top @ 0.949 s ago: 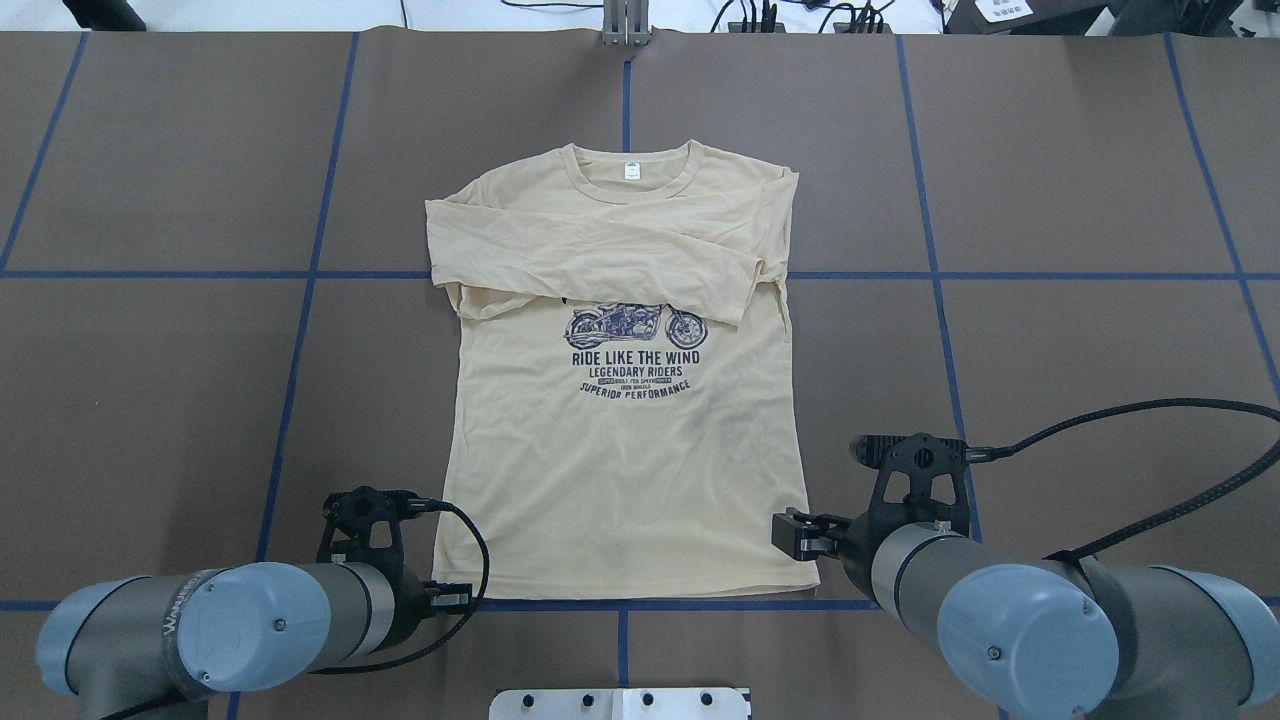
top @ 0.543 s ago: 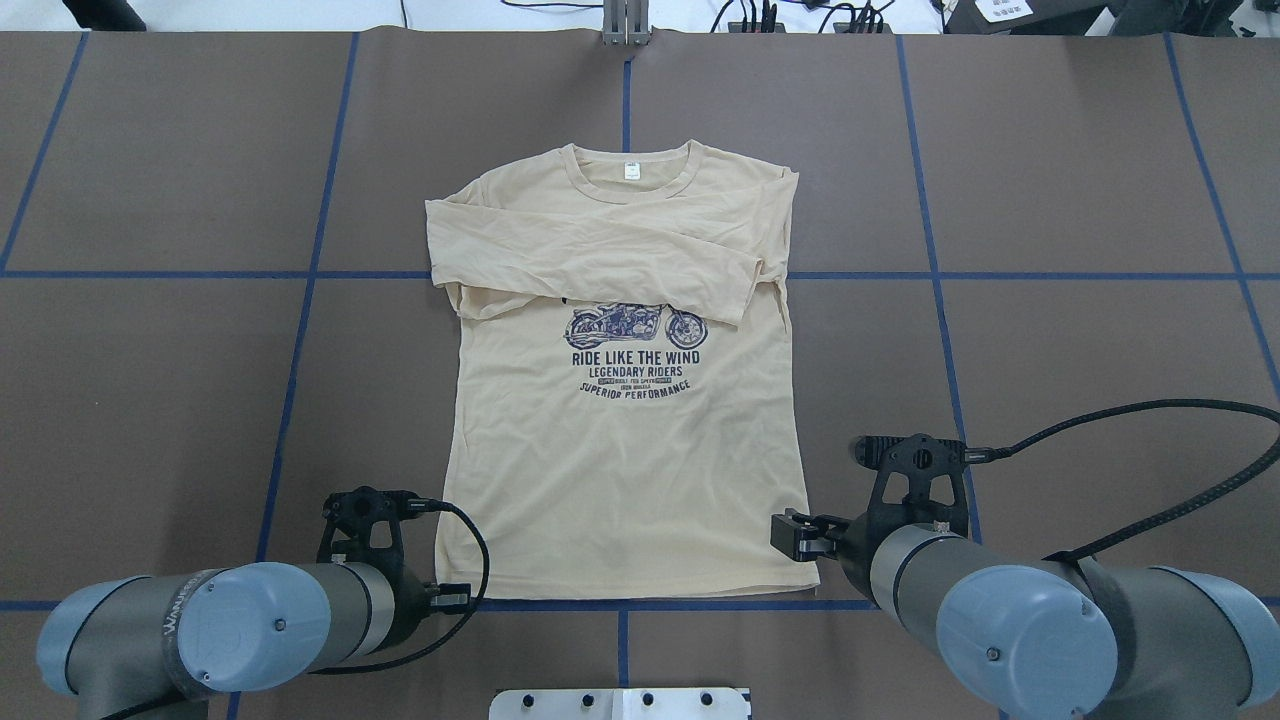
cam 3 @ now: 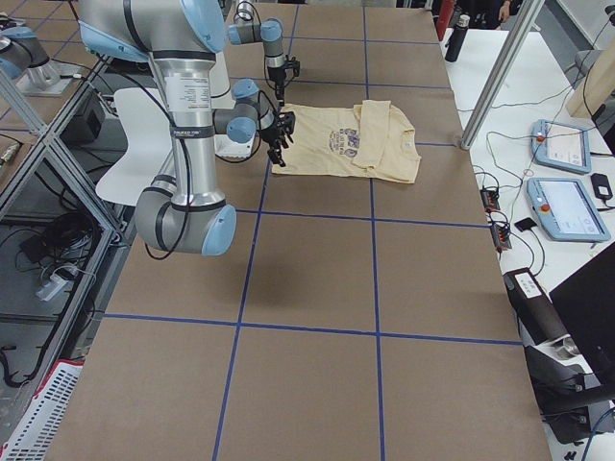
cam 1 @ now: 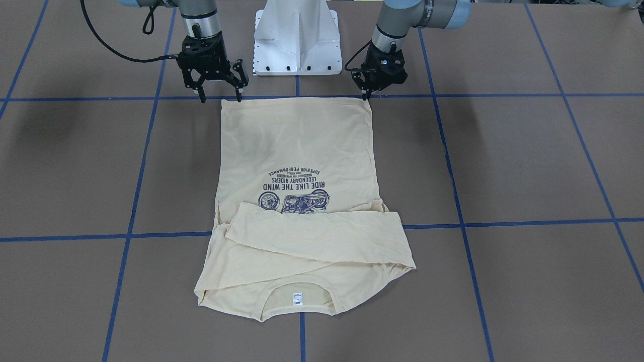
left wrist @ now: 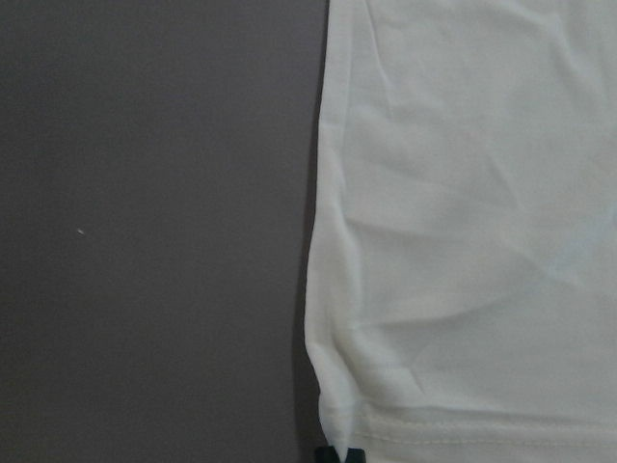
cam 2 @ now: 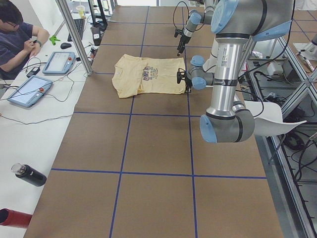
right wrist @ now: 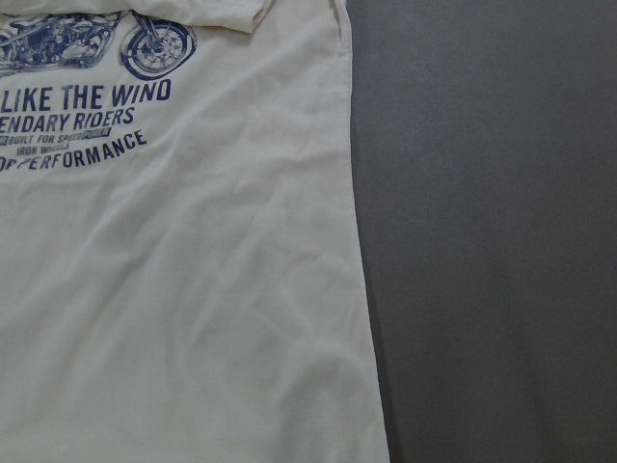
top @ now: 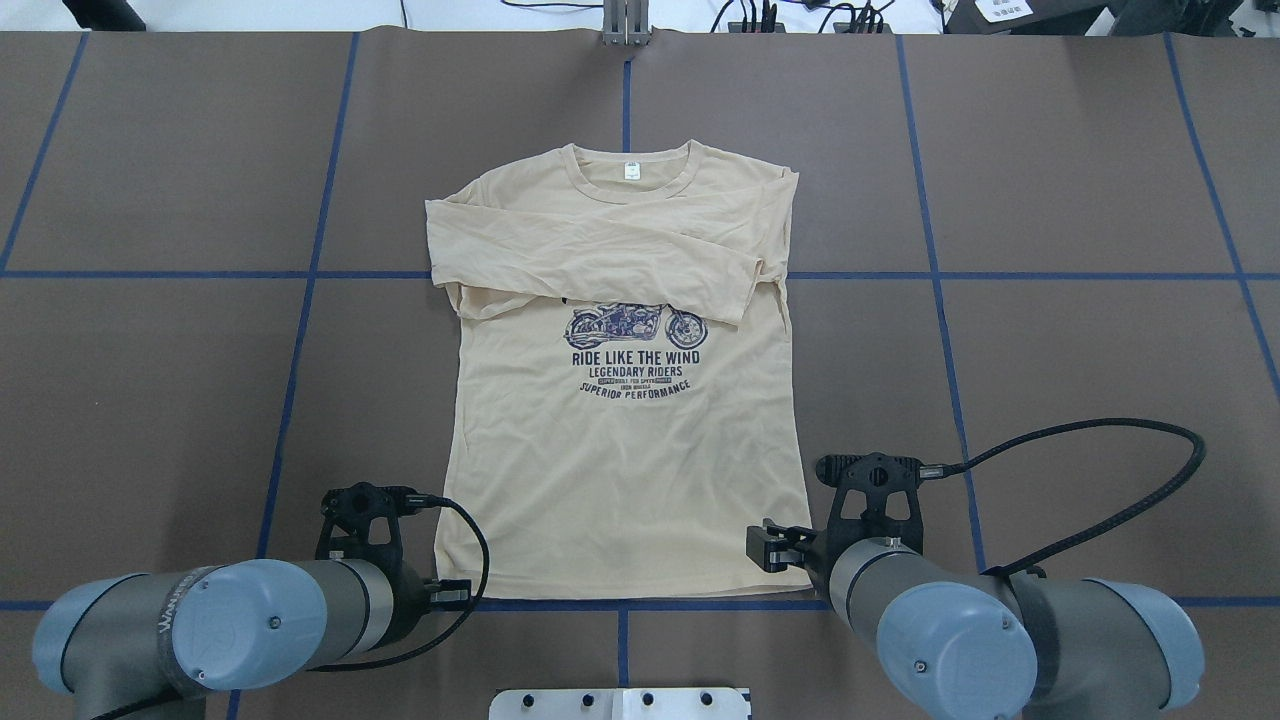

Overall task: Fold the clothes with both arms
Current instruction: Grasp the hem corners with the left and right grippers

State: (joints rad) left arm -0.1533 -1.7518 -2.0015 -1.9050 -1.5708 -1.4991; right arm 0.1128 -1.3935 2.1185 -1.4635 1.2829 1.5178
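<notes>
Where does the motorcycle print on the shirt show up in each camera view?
Front-facing: motorcycle print at centre, upside down, just above the folded sleeve.
Overhead: centre, just below the sleeve.
Exterior left: upper middle, small.
Exterior right: upper middle, small.
Left wrist: not in it.
Right wrist: top left corner, cut off.
Shared landmark: the folded sleeve bordering the print.

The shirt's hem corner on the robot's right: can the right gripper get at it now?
Probably yes. The right gripper hangs open right beside that corner of the shirt, and nothing lies between.
</notes>
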